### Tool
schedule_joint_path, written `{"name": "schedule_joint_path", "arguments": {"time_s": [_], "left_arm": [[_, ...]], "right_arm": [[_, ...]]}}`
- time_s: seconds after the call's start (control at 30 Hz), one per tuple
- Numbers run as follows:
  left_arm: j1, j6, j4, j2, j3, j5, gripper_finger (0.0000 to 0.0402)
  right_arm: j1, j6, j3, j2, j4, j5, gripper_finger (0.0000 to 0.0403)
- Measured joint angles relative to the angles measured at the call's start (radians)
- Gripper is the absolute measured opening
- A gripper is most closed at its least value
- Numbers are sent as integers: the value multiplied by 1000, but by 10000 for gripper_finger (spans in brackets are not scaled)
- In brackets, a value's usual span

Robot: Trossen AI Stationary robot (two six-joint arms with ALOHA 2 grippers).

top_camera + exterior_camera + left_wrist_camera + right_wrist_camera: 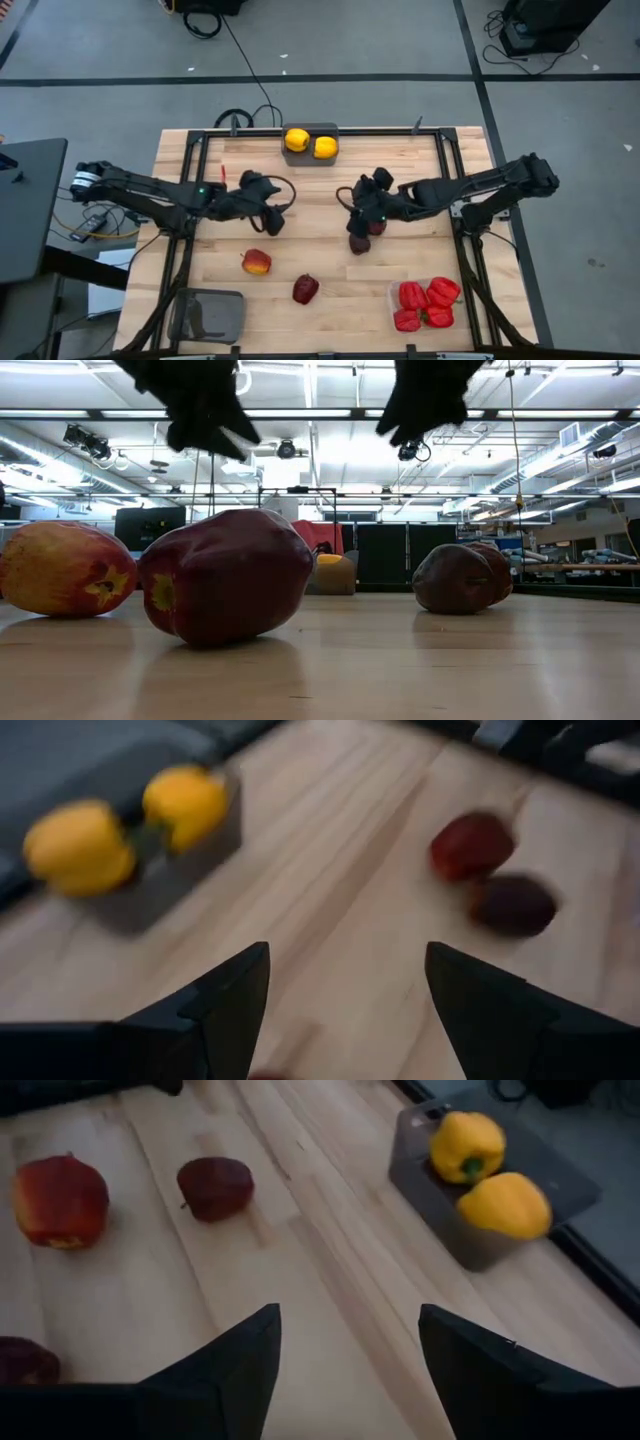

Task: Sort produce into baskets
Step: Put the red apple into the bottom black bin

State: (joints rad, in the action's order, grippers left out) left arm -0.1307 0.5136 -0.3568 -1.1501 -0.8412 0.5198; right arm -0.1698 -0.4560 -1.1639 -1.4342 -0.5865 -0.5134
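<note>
Two yellow fruits [310, 143] lie in a dark grey basket [333, 128] at the table's far edge. Several red peppers [425, 303] fill the clear basket [393, 297] at the near right. A red-orange apple [256, 262] and a maroon apple [305, 289] rest on the table. Two more dark apples [366, 236] lie under my right gripper [360, 215], which hangs open above them; it also shows in the right wrist view [350, 1312]. My left gripper [270, 215] is open and empty over bare wood, as the left wrist view [347, 950] shows.
A second dark grey basket [210, 315] stands at the near left corner. A black frame [195, 150] runs along the table's left, far and right sides. Bare wood lies between the two grippers.
</note>
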Motion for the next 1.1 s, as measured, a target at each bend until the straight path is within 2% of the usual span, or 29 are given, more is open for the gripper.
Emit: {"name": "schedule_joint_path", "arguments": {"time_s": [0.07, 0.17, 0.23, 0.3, 0.4, 0.47, 0.6, 0.77, 1.1], "left_arm": [[0, 60, -66, -16, 0, 0, 273], [0, 158, -141, -59, 6, -1, 275], [0, 273, -167, -86, 17, -2, 281], [9, 439, -198, -108, 19, -29, 291], [38, 543, -196, -127, 19, -131, 308], [46, 563, -189, -141, 19, -158, 322], [47, 555, -243, -195, 19, -149, 357], [62, 618, -261, -283, 19, -191, 395], [69, 586, -176, -419, 19, -216, 392]], "right_arm": [[-14, 14, 69, 0, 65, -4, 252], [-51, 7, 196, 0, 159, -86, 257], [-58, -71, 268, 2, 184, -126, 262], [-50, -167, 308, 13, 191, -94, 269], [-49, -245, 340, 37, 189, -14, 281], [-50, -252, 345, 49, 190, 0, 290], [-59, -228, 345, 68, 253, -46, 305], [-63, -157, 345, 83, 355, -21, 315], [-99, -127, 345, 83, 383, -20, 312]]}}
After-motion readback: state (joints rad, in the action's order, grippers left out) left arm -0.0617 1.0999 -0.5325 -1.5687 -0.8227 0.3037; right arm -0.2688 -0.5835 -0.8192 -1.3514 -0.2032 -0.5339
